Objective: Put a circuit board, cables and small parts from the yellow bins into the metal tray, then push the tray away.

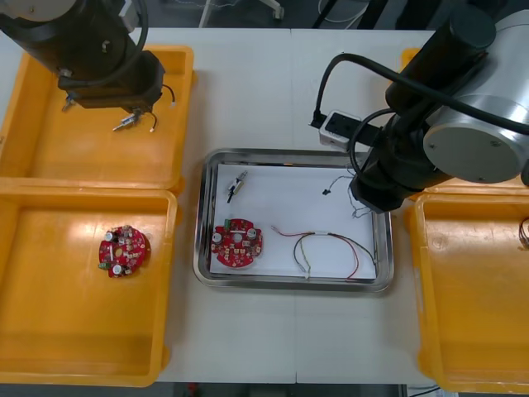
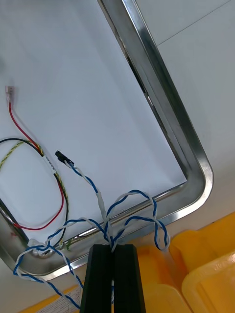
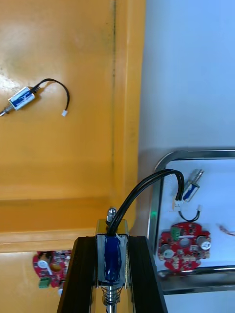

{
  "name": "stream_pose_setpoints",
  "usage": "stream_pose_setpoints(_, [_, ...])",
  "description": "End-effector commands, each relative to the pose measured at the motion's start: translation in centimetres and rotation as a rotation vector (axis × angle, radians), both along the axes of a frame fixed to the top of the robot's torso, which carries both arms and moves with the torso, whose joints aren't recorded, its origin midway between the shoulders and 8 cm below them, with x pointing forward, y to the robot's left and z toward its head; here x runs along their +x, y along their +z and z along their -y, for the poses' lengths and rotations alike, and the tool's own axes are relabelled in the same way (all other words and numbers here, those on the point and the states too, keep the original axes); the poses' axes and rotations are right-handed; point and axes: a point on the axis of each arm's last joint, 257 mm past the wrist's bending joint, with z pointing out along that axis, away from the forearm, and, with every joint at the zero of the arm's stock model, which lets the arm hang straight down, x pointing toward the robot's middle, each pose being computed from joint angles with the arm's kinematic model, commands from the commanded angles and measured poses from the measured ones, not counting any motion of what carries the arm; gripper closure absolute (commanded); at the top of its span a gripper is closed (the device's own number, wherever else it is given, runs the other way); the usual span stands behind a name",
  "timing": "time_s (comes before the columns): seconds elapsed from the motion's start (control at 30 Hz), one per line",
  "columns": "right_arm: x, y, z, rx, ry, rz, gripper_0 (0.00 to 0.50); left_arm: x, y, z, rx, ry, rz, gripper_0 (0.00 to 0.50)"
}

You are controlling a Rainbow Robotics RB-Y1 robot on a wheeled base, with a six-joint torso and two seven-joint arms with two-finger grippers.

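Right gripper (image 2: 113, 248) pinches the blue and white cable (image 2: 99, 196) above the tray (image 2: 193, 161) corner. Its loops hang across the rim, so letting go here may spill it outside. Left gripper (image 3: 111, 240) clamps a small metal part (image 3: 111, 259) over its bin (image 3: 58, 171).

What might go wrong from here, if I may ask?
The right gripper holds the twisted blue and white cable at the shiny metal tray's rim; its loops cross the rim and might land outside. The left gripper's small metal part trails a black lead that might snag the yellow bin wall.
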Motion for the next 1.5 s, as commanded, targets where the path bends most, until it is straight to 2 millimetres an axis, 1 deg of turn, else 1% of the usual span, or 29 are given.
stream_pose_setpoints(0.03, [1.1,-0.4,-1.8,-0.001,0.074,0.006,0.500,-0.6,0.0,1.6,-0.004,-0.023,0.013,0.500])
stream_pose_setpoints(0.3, [2.9,-1.8,-3.8,0.012,0.118,0.033,0.500,-0.8,0.1,2.1,-0.013,-0.031,0.014,0.500])
stream_pose_setpoints(0.37, [3.3,-2.0,-4.0,-0.002,0.125,0.050,0.500,-0.9,0.0,2.1,-0.017,-0.029,0.011,0.500])
stream_pose_setpoints(0.47, [3.6,-2.9,-4.3,-0.020,0.133,0.064,0.500,-0.8,0.1,2.0,-0.016,-0.022,0.015,0.500])
stream_pose_setpoints(0.73, [4.6,-5.0,-4.3,-0.013,0.115,0.041,0.500,-0.7,0.1,1.8,-0.014,-0.016,0.016,0.500])
stream_pose_setpoints(0.93, [6.1,-6.0,-3.7,-0.001,0.085,0.044,0.500,-0.7,0.1,1.9,-0.016,-0.015,0.016,0.500])
stream_pose_setpoints(1.03, [6.2,-6.6,-3.5,0.003,0.072,0.026,0.500,-0.7,0.1,1.9,-0.016,-0.015,0.016,0.500])
stream_pose_setpoints(1.13, [6.3,-6.7,-3.6,0.009,0.064,0.024,0.500,-0.7,0.1,1.9,-0.015,-0.014,0.017,0.500])
stream_pose_setpoints(1.17, [6.3,-6.7,-3.7,0.009,0.065,0.025,0.492,-0.7,0.0,1.8,-0.015,-0.013,0.016,0.500])
stream_pose_setpoints(1.27, [6.2,-6.8,-3.8,0.016,0.062,0.021,0.416,-0.7,0.0,1.8,-0.014,-0.014,0.016,0.500])
stream_pose_setpoints(1.3, [6.2,-6.8,-3.8,0.017,0.056,0.022,0.331,-0.7,0.1,1.7,-0.013,-0.014,0.017,0.500])
stream_pose_setpoints(1.33, [6.2,-6.8,-3.8,0.019,0.053,0.022,0.203,-0.7,0.1,1.7,-0.014,-0.013,0.017,0.500])
stream_pose_setpoints(1.37, [6.2,-6.8,-3.8,0.018,0.052,0.022,0.141,-0.7,0.0,1.7,-0.014,-0.010,0.015,0.500])
stream_pose_setpoints(1.4, [6.3,-6.7,-3.7,0.018,0.049,0.027,0.023,-0.7,0.1,1.7,-0.013,-0.012,0.018,0.500])
stream_pose_setpoints(1.43, [6.3,-6.7,-3.7,0.018,0.047,0.026,0.000,-0.7,0.1,1.7,-0.013,-0.012,0.018,0.500])
stream_pose_setpoints(1.5, [6.4,-6.6,-3.7,0.020,0.045,0.032,0.000,-0.7,0.1,1.7,-0.014,-0.012,0.016,0.500])
